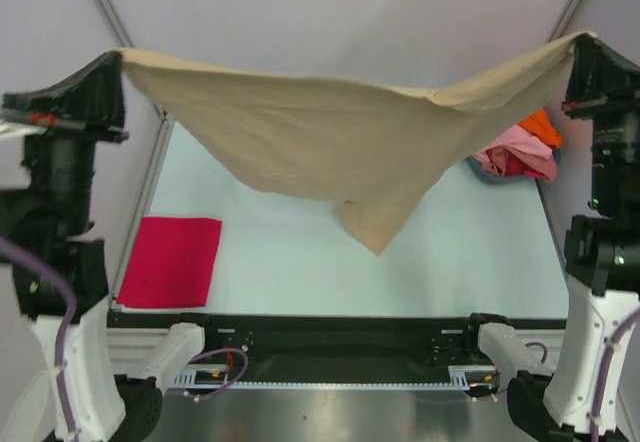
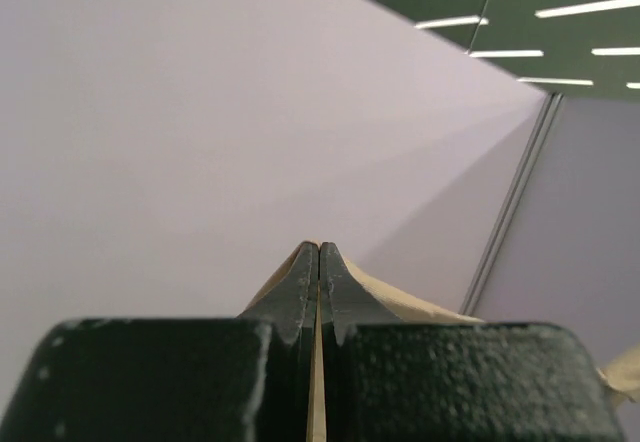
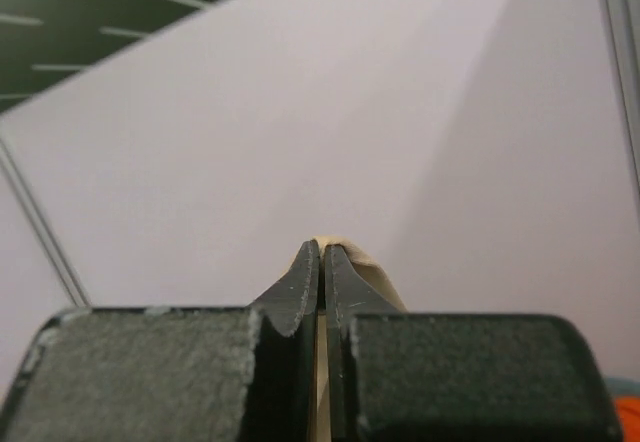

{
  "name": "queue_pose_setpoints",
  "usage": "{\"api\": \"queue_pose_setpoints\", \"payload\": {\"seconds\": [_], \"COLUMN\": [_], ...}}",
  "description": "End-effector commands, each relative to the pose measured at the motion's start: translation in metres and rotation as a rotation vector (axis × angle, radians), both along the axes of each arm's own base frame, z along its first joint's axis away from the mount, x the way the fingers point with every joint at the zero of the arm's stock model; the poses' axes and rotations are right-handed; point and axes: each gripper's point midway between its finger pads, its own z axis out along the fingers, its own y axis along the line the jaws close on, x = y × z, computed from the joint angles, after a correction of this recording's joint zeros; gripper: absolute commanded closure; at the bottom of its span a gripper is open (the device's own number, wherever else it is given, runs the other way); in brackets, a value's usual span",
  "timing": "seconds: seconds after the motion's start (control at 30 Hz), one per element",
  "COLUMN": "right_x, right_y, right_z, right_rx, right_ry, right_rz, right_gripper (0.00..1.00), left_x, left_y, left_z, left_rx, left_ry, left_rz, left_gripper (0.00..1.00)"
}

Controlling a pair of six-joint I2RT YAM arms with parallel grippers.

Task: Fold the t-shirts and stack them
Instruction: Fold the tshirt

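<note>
Table point(image 1: 300, 252): pale top beneath the cloth. I judge its open middle the right place for laying flat.
Tan shirt point(image 1: 330, 142): hangs in the air between both arms, stretched by two upper corners. It sags in the middle, with one loose point dangling near the table.
Step in hand: probably spreading it out for folding. Lower both corners level and together with the top edge taut, let the dangling point land first, then draw the cloth smooth.
Red shirt point(image 1: 172, 260): folded flat at near left, well apart from the hanging cloth, and best kept clear of it.
Pile point(image 1: 525, 147): pink and orange shirts, unfolded, far right, partly hidden behind the tan cloth.
Left gripper point(image 1: 118, 57): raised high, fingers pressed together on a tan corner.
Right gripper point(image 1: 583, 42): likewise clamped on the opposite corner.
Overhead view: shows the sag, the table and the other shirts.
Wrist views: wall and ceiling behind, with a bit of orange shirt in the right one, yet they alone show cloth running between the closed fingers and poking past the tips.
</note>
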Motion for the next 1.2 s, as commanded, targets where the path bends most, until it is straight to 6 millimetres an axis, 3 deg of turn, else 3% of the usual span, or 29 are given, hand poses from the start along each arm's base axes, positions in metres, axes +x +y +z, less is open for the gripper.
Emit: {"api": "queue_pose_setpoints", "payload": {"seconds": [0.0,0.07,0.1,0.17,0.23,0.3,0.37,0.4,0.5,0.57,0.6,0.63,0.7,0.73,0.77,0.8,0.87,0.9,0.93,0.97,1.0,1.03,1.07,1.1,1.13,1.17], "right_x": [-0.065,-0.094,-0.104,-0.132,-0.15,-0.155,-0.156,-0.146,-0.123,-0.096,-0.073,-0.053,-0.011,0.001,0.027,0.045,0.102,0.118,0.142,0.159,0.193,0.208,0.222,0.254,0.267,0.283], "right_y": [0.008,0.01,0.01,0.011,0.012,0.014,0.014,0.013,0.014,0.014,0.014,0.013,0.012,0.012,0.01,0.009,0.005,0.008,0.008,0.009,0.013,0.013,0.017,0.02,0.022,0.026], "right_z": [0.045,0.056,0.061,0.072,0.081,0.085,0.089,0.088,0.083,0.075,0.061,0.054,0.025,0.018,0.0,-0.015,-0.066,-0.082,-0.111,-0.127,-0.165,-0.178,-0.196,-0.238,-0.245,-0.257], "right_rx": [-0.02,-0.026,-0.026,-0.025,-0.032,-0.035,-0.04,-0.036,-0.039,-0.033,-0.032,-0.028,-0.028,-0.03,-0.032,-0.029,-0.028,-0.043,-0.047,-0.058,-0.074,-0.084,-0.092,-0.096,-0.115,-0.128], "right_ry": [-0.151,-0.202,-0.224,-0.28,-0.325,-0.348,-0.367,-0.355,-0.323,-0.284,-0.238,-0.207,-0.126,-0.121,-0.077,-0.048,0.06,0.086,0.118,0.137,0.206,0.215,0.24,0.309,0.284,0.294], "right_rz": [0.003,-0.005,-0.012,-0.02,-0.022,-0.009,-0.01,-0.005,0.008,0.019,0.03,0.033,0.041,0.04,0.037,0.042,0.04,0.057,0.063,0.071,0.101,0.107,0.118,0.139,0.149,0.162], "right_gripper": [1.0,1.0,1.0,1.0,1.0,1.0,1.0,1.0,1.0,1.0,1.0,1.0,1.0,1.0,1.0,1.0,1.0,1.0,1.0,1.0,1.0,1.0,1.0,1.0,1.0,1.0], "left_x": [-0.056,-0.08,-0.101,-0.12,-0.144,-0.153,-0.154,-0.15,-0.115,-0.088,-0.077,-0.052,-0.023,0.005,0.021,0.049,0.081,0.094,0.125,0.14,0.158,0.171,0.199,0.214,0.243,0.256], "left_y": [0.022,0.028,0.031,0.035,0.037,0.044,0.047,0.049,0.047,0.045,0.045,0.044,0.043,0.043,0.042,0.041,0.044,0.044,0.042,0.04,0.037,0.037,0.034,0.034,0.033,0.033], "left_z": [0.023,0.032,0.037,0.041,0.048,0.049,0.047,0.045,0.026,0.013,0.008,-0.012,-0.03,-0.058,-0.073,-0.104,-0.14,-0.149,-0.2,-0.213,-0.238,-0.255,-0.294,-0.31,-0.358,-0.375], "left_rx": [-0.01,-0.023,-0.031,-0.041,-0.043,-0.06,-0.062,-0.066,-0.055,-0.047,-0.047,-0.038,-0.045,-0.036,-0.036,-0.03,-0.042,-0.053,-0.036,-0.034,-0.036,-0.041,-0.029,-0.031,-0.037,-0.042], "left_ry": [-0.069,-0.109,-0.14,-0.164,-0.208,-0.22,-0.221,-0.212,-0.136,-0.087,-0.072,-0.013,0.038,0.107,0.142,0.201,0.278,0.278,0.395,0.4,0.425,0.46,0.546,0.547,0.646,0.678], "left_rz": [0.111,0.134,0.14,0.155,0.159,0.191,0.208,0.219,0.224,0.223,0.222,0.225,0.231,0.236,0.24,0.244,0.264,0.266,0.273,0.263,0.257,0.257,0.254,0.257,0.262,0.26], "left_gripper": [1.0,1.0,1.0,1.0,1.0,1.0,1.0,1.0,1.0,1.0,1.0,1.0,1.0,1.0,1.0,1.0,1.0,1.0,1.0,1.0,1.0,1.0,1.0,1.0,1.0,1.0]}}
